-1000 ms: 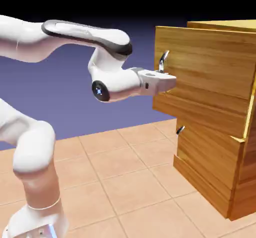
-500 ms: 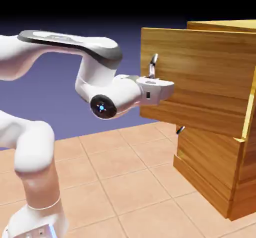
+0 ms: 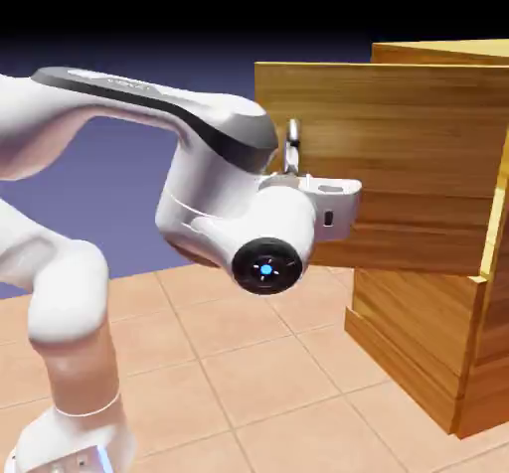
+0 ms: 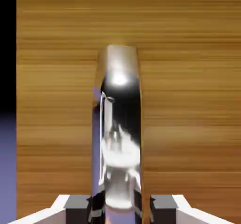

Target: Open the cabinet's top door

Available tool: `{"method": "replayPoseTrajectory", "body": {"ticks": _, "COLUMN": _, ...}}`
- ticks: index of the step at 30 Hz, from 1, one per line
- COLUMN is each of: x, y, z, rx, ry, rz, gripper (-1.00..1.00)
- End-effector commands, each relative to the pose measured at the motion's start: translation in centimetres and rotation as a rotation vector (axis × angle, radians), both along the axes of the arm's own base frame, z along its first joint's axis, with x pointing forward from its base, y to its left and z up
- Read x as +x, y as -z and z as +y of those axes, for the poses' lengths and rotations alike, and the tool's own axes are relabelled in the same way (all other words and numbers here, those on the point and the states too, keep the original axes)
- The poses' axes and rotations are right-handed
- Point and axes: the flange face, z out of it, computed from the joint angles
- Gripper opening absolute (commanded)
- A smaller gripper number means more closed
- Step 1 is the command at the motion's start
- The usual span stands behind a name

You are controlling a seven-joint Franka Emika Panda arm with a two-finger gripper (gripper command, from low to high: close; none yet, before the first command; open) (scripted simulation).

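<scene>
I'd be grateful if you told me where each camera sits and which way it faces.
Exterior view: stands apart from the robot, looking across the arm toward the cabinet, whose top door stands swung out; arm and base show.
Hand view: rides on the hand, looking along the jaws at the top door's front and its metal handle; only the grey fingertips show, at the bottom edge, either side of the handle.
Shared: the top door, its handle and part of the hand.

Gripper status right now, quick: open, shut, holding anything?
Gripper: closed on the top door's handle, one fingertip on each side of it.
</scene>
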Motion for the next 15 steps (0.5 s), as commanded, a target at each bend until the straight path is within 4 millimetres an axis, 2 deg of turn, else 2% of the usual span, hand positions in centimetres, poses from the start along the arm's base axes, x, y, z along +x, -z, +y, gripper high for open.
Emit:
{"method": "replayPoseTrajectory", "body": {"ticks": 1, "x": 0.0, "y": 0.0, "z": -0.9, "rx": 0.000, "ry": -0.025, "rz": 0.000, "gripper": -1.00}}
{"method": "replayPoseTrajectory", "body": {"ticks": 8, "x": 0.5, "y": 0.0, "z": -6.4, "rx": 0.000, "ry": -0.189, "rz": 0.000, "gripper": -1.00}}
{"method": "replayPoseTrajectory", "body": {"ticks": 15, "x": 1.2, "y": 0.0, "z": -9.7, "rx": 0.001, "ry": -0.290, "rz": 0.000, "gripper": -1.00}}
